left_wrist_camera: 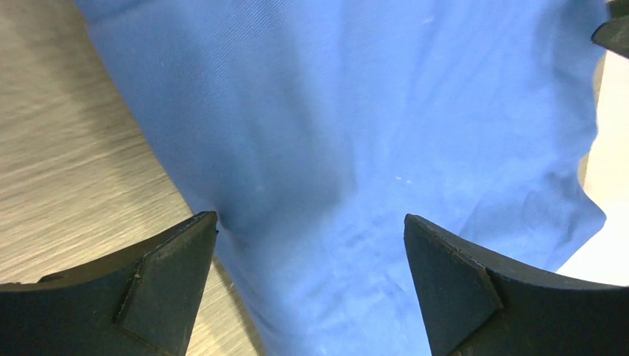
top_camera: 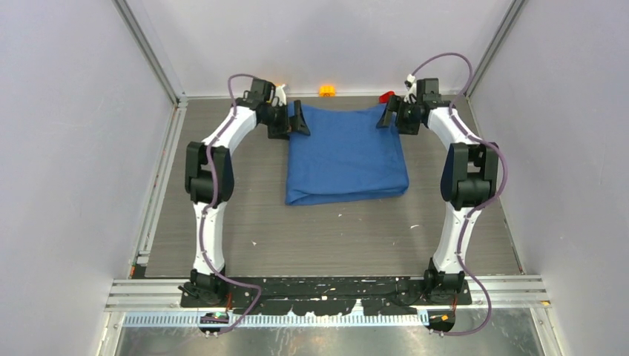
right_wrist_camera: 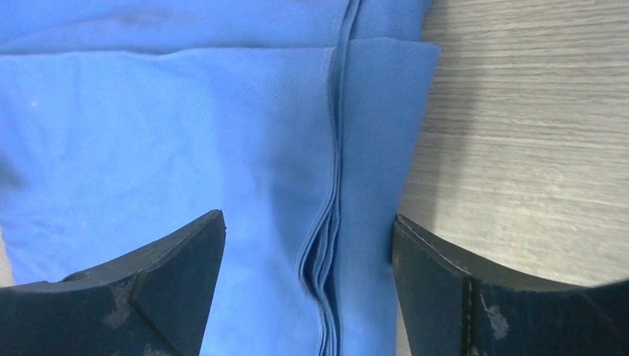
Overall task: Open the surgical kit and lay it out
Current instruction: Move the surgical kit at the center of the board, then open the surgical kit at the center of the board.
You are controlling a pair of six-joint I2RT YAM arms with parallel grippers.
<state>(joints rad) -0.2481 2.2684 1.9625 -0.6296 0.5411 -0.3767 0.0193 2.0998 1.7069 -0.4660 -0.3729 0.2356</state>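
**Top view.** The blue cloth wrap (top_camera: 347, 154) lies as a closed, folded bundle on the table (top_camera: 334, 237), in the middle, toward the far side. Basket, tray and instruments are not visible; prob. inside, but I cannot tell. The left gripper (top_camera: 290, 120) is at the far-left corner of the wrap and the right gripper (top_camera: 393, 115) at the far-right corner. An orange block (top_camera: 326, 90) sits by the back wall, and a red block (top_camera: 386, 96) is just beside the right gripper.

**Left wrist.** The fingers (left_wrist_camera: 170, 282) are spread wide and released. Cloth passes under the gap but nothing is pinched. The cloth here looks like one smooth sheet w/ light wrinkles, and no separate layers can be seen.

**Right wrist.** The fingers (right_wrist_camera: 163, 289) are also spread and grasp nothing. This view gives what the other two do not: a stack of thin folded edges (right_wrist_camera: 334, 185) running between the jaws, so the wrap has many layers at this corner. Only the top view shows both arms, both blocks and the whole bundle.

**Risks, in my judgement.**
- If the right jaws close on the full stack and not on the top flap alone, a pull would drag the whole bundle instead of opening it.
- If the two arms pull unevenly, the wrap could twist and the contents could shift.
- The red block is close enough that a sideways move of the right arm may knock it.
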